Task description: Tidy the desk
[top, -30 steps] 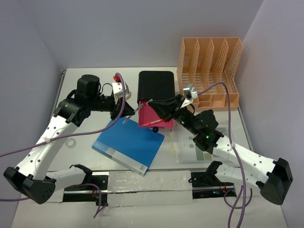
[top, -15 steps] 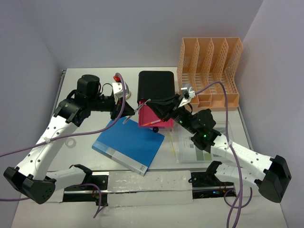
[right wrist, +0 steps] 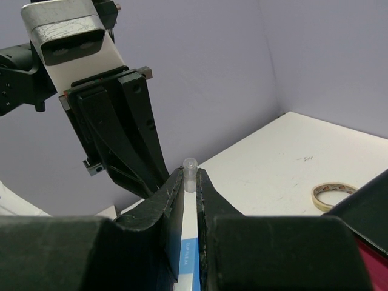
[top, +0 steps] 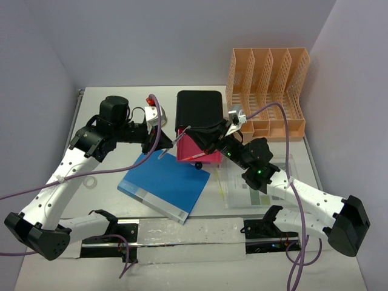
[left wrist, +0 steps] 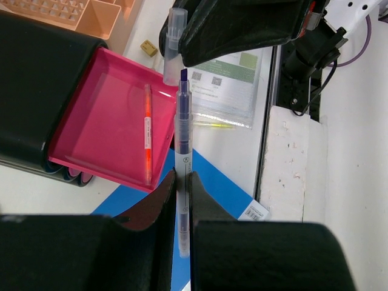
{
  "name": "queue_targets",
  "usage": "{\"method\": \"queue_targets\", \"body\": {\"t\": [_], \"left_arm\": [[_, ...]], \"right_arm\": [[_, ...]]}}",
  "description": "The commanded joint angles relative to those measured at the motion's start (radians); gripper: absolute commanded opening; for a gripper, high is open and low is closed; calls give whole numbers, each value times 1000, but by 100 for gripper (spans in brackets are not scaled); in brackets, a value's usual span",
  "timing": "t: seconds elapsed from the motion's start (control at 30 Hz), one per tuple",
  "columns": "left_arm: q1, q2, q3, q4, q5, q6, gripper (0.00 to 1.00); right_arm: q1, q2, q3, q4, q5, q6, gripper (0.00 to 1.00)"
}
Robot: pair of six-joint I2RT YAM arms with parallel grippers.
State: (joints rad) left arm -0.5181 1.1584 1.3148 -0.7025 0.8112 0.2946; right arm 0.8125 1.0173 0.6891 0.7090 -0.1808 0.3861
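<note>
So the left pincer [left wrist: 183,185] is clamped on a clear-barrelled purple pen [left wrist: 183,121], tip bare, held over a pulled-out pink plastic drawer [left wrist: 103,121]; right pincer [right wrist: 189,182] is squeezed on the pen's clear plastic cap [right wrist: 190,168], just beside that tip; a thin orange pen [left wrist: 147,133] lies in the drawer; the big flat white bench [top: 211,206] sits under it all, with a blue rectangular notebook [top: 163,185] lying on it.

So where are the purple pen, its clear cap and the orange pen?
purple pen [left wrist: 183,151], left wrist view, on the middle of its see-through barrel.
clear cap [left wrist: 174,48], left wrist view, on its side wall below the rim.
orange pen [left wrist: 147,133], left wrist view, on the white band at its middle.
</note>
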Motion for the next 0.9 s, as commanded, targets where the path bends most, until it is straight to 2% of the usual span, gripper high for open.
{"method": "queue_targets", "body": {"t": [0.0,0.33,0.87], "left_arm": [[-8,-12,17,15,4,4,0],[-10,-11,22,14,7,0,0],[-11,-14,27,9,2,-3,0]], "right_arm": [[-16,-38,32,36,-14,6,0],[-20,-55,28,29,-14,8,0],[-20,6,47,44,-59,43,0]]}}
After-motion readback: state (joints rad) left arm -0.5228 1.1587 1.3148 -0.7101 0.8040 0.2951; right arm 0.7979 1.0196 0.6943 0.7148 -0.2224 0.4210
